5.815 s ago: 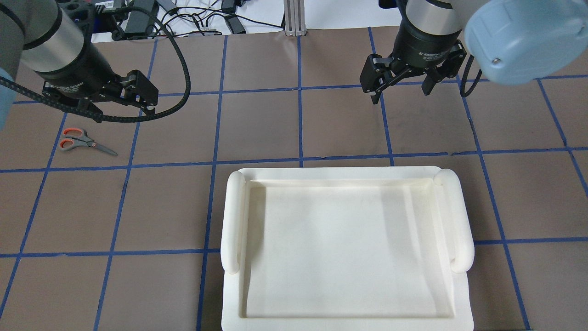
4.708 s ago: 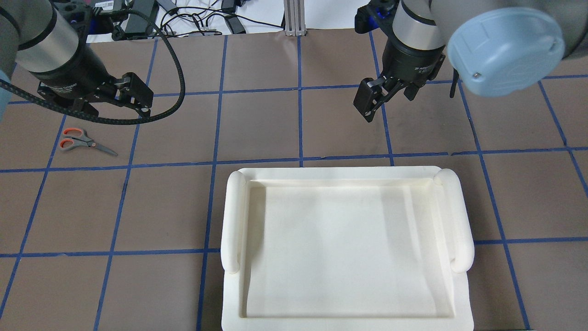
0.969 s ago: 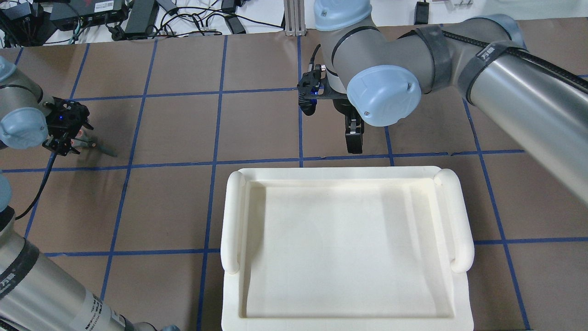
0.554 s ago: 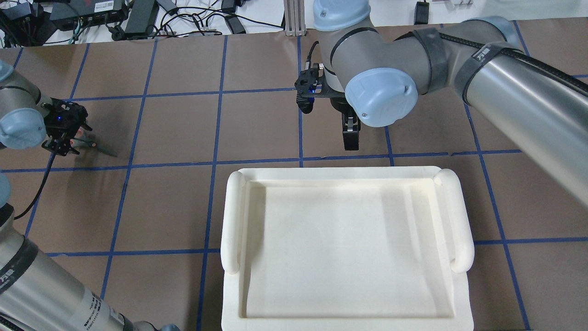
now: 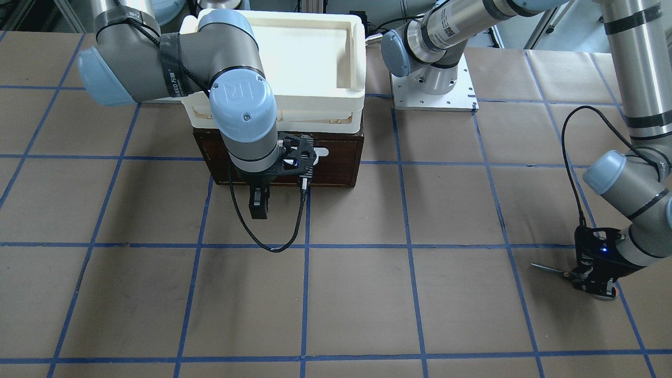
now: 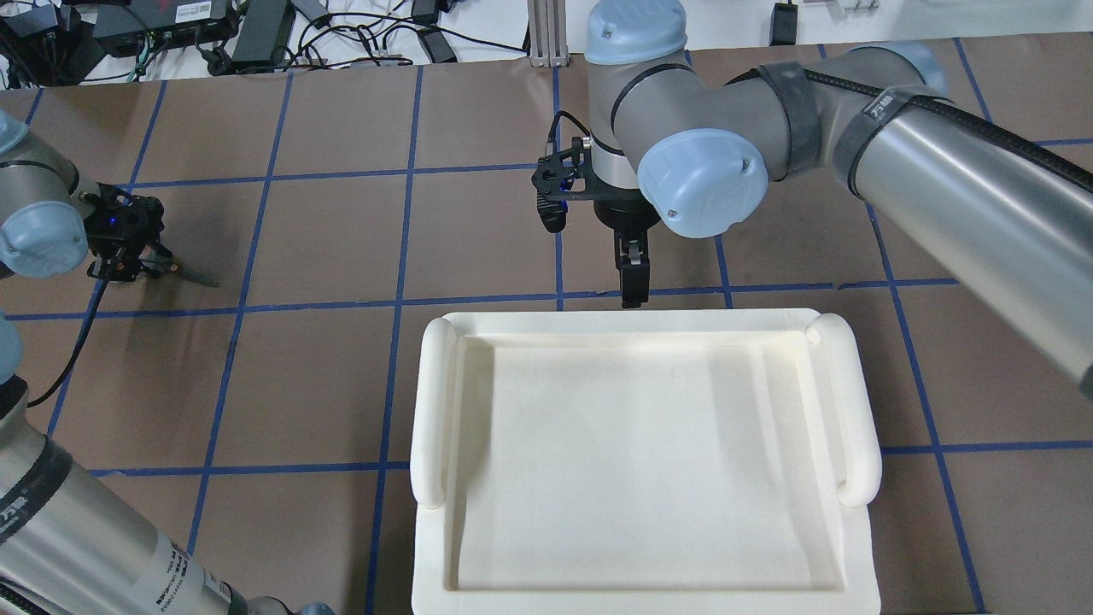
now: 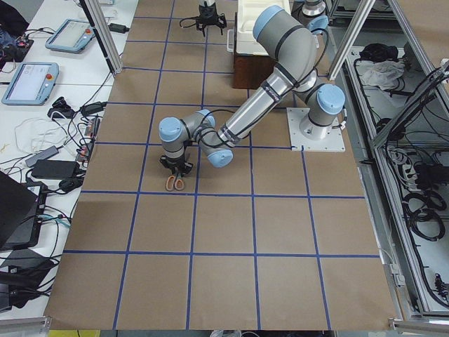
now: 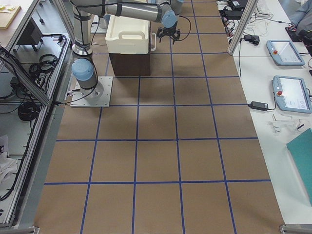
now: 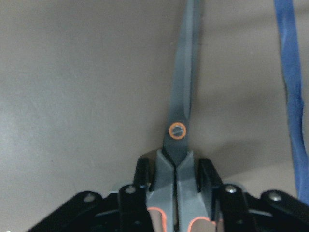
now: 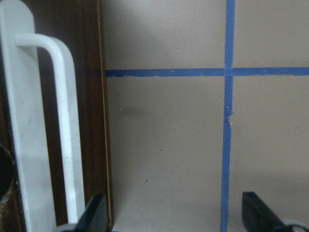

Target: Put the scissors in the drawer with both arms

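Observation:
The scissors (image 9: pixel 181 111) lie flat on the brown table at the robot's far left, blade tip showing in the overhead view (image 6: pixel 195 276) and the front view (image 5: pixel 546 269). My left gripper (image 9: pixel 176 166) points down over them, its fingers (image 9: pixel 142 169) pressed on both sides of the grey handle neck; it also shows in the front view (image 5: pixel 596 283). The dark brown drawer (image 5: pixel 341 157) is closed under the cream tray (image 6: pixel 435 401). My right gripper (image 5: pixel 258 207) hangs open just in front of the drawer; the white bar handle (image 10: pixel 63 121) lies left of its left finger.
The cream tray (image 5: pixel 357 52) covers the drawer cabinet's top. The left arm's base plate (image 5: pixel 433 94) is bolted beside it. Cables and power bricks (image 6: pixel 256 34) lie beyond the table's far edge. Blue tape lines grid the table.
The left arm came down onto the scissors and its fingers drew in around the handles. The right arm turned and lowered its gripper toward the drawer front, nearer the tray edge.

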